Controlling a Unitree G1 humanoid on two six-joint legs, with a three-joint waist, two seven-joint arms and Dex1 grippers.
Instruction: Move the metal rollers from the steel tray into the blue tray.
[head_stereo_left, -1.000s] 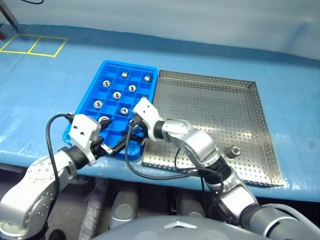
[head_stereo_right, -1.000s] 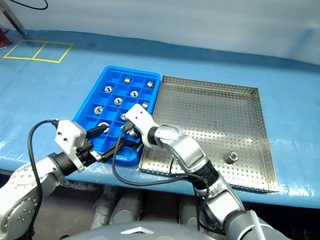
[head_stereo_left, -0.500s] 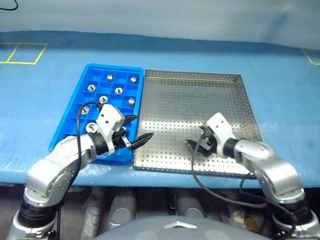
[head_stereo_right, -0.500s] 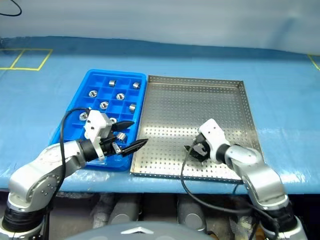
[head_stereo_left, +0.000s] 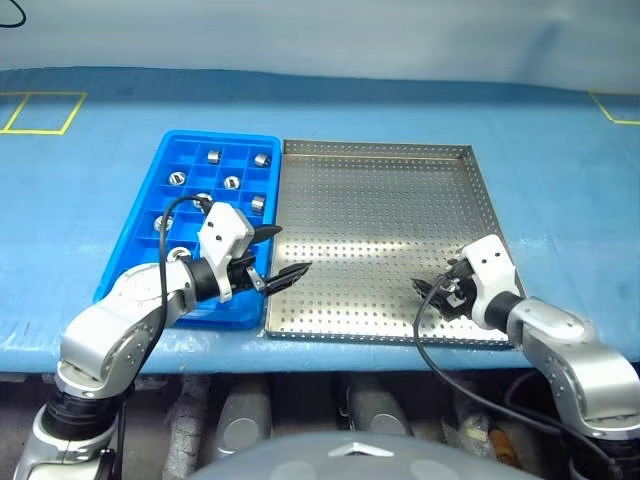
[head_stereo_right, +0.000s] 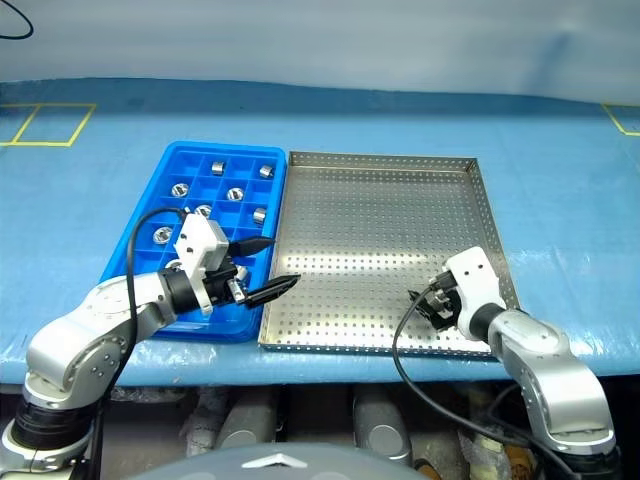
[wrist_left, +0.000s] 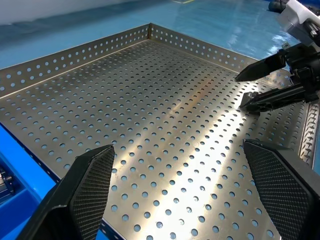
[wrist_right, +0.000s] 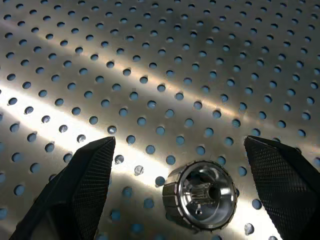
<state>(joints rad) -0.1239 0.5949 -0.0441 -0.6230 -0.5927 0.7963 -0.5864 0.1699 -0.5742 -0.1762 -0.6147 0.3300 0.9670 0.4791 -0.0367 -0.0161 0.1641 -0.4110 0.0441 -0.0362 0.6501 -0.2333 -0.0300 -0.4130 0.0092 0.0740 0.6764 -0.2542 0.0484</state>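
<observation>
Up close, the right wrist view shows one roller (wrist_right: 201, 194) lying on the perforated floor of the steel tray (wrist_right: 160, 60), its hollow end turned toward the camera, between the two spread fingers (wrist_right: 75, 190) of the right gripper (head_stereo_right: 428, 303) and touching neither. From the head views that roller is hidden behind the gripper, which hangs over the tray's near right corner with its jaws apart.

The head views take in the blue tray (head_stereo_left: 120, 270), lying just left of the steel tray (head_stereo_left: 380, 240) with their long sides touching. About seven rollers (head_stereo_left: 214, 155) can be counted in its compartments, spread over the far and middle rows; the left arm covers the near rows, so the count there cannot be told. So that makes one roller seen in the steel tray and roughly seven in the blue one.

Meanwhile the left gripper (head_stereo_left: 283, 254) hovers over the seam between the two trays, fingers wide and empty, pointing toward the steel tray. Its wrist view looks across the bare steel floor to the right gripper (wrist_left: 255, 85) at the far side. Both trays sit on the blue-covered desk (head_stereo_left: 560, 180), with yellow tape marks (head_stereo_left: 40, 110) at the far left.
</observation>
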